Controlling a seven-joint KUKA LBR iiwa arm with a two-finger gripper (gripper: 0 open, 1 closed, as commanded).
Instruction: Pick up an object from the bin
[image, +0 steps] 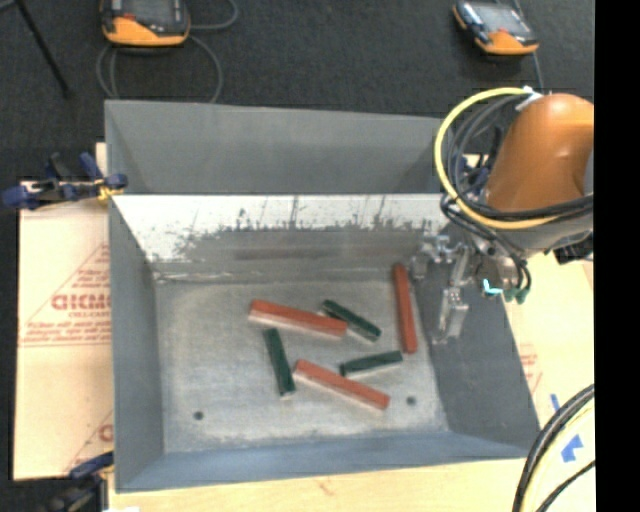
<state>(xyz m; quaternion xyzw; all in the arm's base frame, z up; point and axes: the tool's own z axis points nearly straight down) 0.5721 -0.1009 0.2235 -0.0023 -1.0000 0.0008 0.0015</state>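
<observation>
Your rig reads as a robotics lab or test cell, not a home or a shop. Signs:
- A grey metal bin (300, 160) is set on its own under your overhead camera.
- The arm (540, 150) has an orange cover, with cables (447, 160) looped at its wrist.
- The floor (330, 50) is dark.
- Two orange-and-black devices (145, 22) lie on the floor beyond the bin, each trailing a cord.
- The bin holds loose test pieces, red and green sticks (297, 317).
- The bin's back wall is scratched and scuffed.

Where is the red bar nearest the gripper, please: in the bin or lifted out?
In the bin: the red bar lies on its floor by the right wall, with the gripper beside it, apart.
</observation>
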